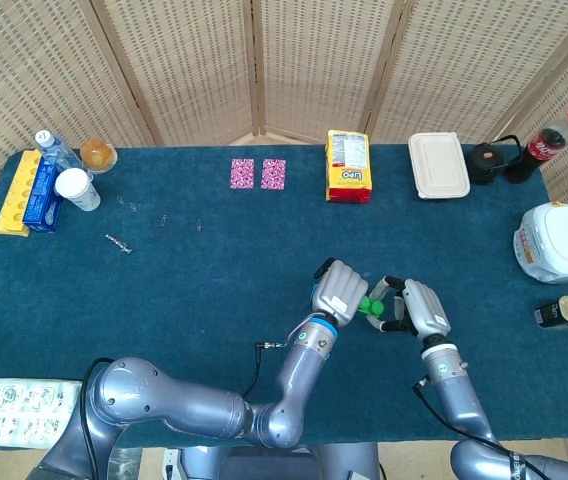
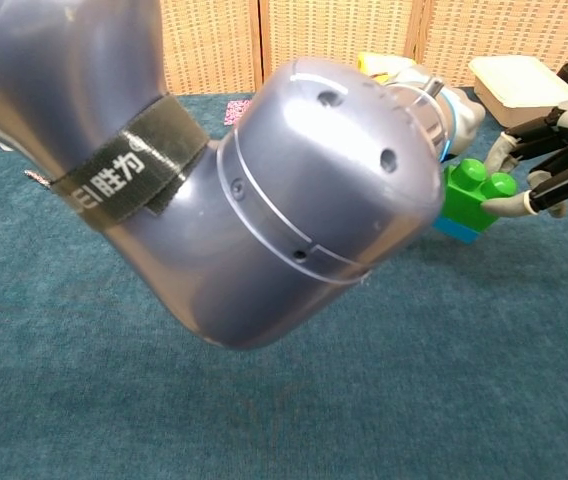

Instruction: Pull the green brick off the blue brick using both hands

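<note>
**Two hands meet at the stacked bricks**

Near the front middle of the blue table (image 1: 214, 270), the green brick (image 2: 472, 192) sits on top of the blue brick (image 2: 454, 229), the pair held between the two hands. From the head view, the left hand (image 1: 338, 291) has its fingers curled in against the left side of the bricks; what exactly they grip is hidden by the hand. On the other side the right hand (image 1: 416, 308) reaches in, its fingers (image 2: 509, 205) bent around the green brick and touching its studded end. A yellow packet (image 1: 349, 166) stands well apart at the table's far edge.
</note>
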Tool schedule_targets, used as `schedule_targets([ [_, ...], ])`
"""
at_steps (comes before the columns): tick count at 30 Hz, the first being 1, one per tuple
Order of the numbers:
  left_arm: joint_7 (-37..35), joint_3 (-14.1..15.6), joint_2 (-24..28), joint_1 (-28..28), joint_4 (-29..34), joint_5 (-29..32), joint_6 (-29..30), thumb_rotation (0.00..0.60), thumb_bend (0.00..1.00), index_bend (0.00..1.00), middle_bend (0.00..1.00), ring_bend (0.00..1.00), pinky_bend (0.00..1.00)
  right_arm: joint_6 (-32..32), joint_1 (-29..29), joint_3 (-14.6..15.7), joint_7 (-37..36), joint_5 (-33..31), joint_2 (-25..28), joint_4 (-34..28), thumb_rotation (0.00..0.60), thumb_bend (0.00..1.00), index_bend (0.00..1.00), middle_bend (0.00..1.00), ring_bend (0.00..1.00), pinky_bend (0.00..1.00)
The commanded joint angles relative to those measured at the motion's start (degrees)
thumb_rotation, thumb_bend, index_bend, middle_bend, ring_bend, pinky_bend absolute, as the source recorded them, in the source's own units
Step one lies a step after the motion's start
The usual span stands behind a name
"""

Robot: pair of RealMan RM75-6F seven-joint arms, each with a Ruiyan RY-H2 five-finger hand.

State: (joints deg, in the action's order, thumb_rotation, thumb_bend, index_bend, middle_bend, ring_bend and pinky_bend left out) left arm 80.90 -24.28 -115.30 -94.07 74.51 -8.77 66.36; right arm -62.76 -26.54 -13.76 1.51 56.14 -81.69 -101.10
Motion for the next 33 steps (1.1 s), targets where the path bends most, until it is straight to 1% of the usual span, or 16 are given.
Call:
schedule_targets([
  [1, 0.2, 0.2, 0.0, 0.1, 0.0, -0.1, -0.2, 0.6, 0.35, 0.7, 0.58, 0.51, 0.55, -0.2, 0.2, 0.0, -0.3, 0.2, 0.1, -0.1, 0.6, 0.34, 0.65, 0.71, 0.8, 0.69],
  [6, 1.0, 1.1, 0.3, 0.4, -0.1, -0.5, -0.5, 0.6, 0.37, 0.7, 0.58, 0.51, 0.54, -0.4, 0.4, -0.4, -0.9, 0.0, 0.5, 0.1, 0.6, 0.34, 0.65, 0.71, 0.8, 0.69],
  [16, 1.2, 2.2, 1.2, 1.6, 0.8, -1.4, -0.8, 0.6, 0.37, 0.7, 0.59, 0.52, 0.55, -0.8, 1.4, -1.3, -2.7, 0.3, 3.5, -0.3, 0.6, 0.34, 0.65, 0.71, 0.8, 0.69],
  [20, 0.7, 2.3, 2.7, 2.6, 2.6, -2.0, -0.2, 0.6, 0.37, 0.7, 0.59, 0.51, 0.55, 0.4, 1.3, -0.6, -1.5, -0.2, 5.0, 0.4, 0.6, 0.34, 0.65, 0.7, 0.78, 0.67],
  [23, 0.3, 2.7, 4.7, 3.8, 5.1, -2.6, 0.6, 0.6, 0.37, 0.7, 0.59, 0.51, 0.55, 1.9, 1.1, 0.5, -0.3, -0.4, 6.1, 1.3, 0.6, 0.34, 0.64, 0.7, 0.76, 0.65],
  [29, -1.5, 4.7, 9.2, 7.1, 11.0, -4.0, 2.1, 0.6, 0.37, 0.7, 0.59, 0.51, 0.55, 3.5, 0.2, 2.6, 3.2, -0.5, 5.8, 3.6, 0.6, 0.34, 0.61, 0.66, 0.7, 0.59],
  [33, -4.8, 7.2, 12.0, 10.4, 14.8, -6.7, 2.8, 0.6, 0.37, 0.7, 0.59, 0.52, 0.55, 3.5, -0.3, 3.9, 6.0, -0.4, 4.5, 5.0, 0.6, 0.34, 0.59, 0.65, 0.67, 0.54],
])
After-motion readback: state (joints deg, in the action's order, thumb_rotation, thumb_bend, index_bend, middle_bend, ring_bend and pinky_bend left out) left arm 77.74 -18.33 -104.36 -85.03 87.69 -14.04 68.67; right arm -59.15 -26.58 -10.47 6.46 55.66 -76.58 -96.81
